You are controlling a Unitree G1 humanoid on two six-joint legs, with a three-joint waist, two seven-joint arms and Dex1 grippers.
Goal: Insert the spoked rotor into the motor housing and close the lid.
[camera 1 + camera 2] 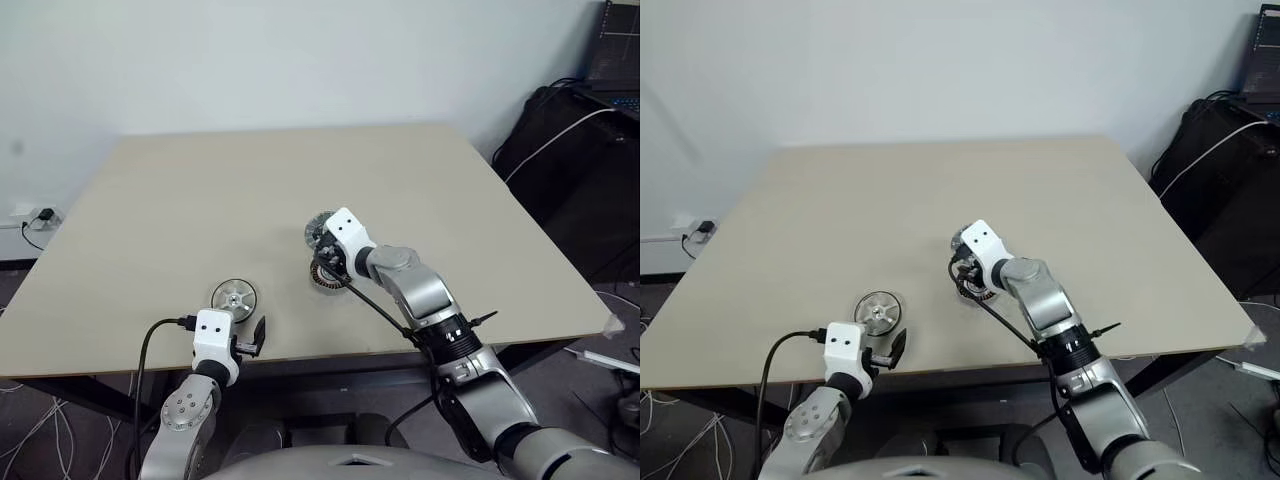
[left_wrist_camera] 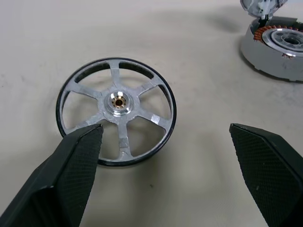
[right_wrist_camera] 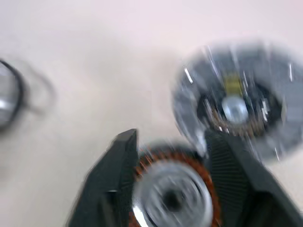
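Left tool [image 2: 165,131]: jaws fully spread, nothing held. It hovers low at the near edge of the tabletop [image 1: 200,190].

Spoked rotor: flat on the tabletop just ahead of the left tool, near its left finger [image 2: 78,156]. From the wrist it shows 6 silver spokes, a dark rim and a small raised hub.

Right tool [image 3: 170,137]: part open, 1 finger on each side of the motor housing [image 1: 325,278], copper ring visible between them. Contact cannot be told; view blurred.

Lid: just beyond the housing, on the far side of the right tool.
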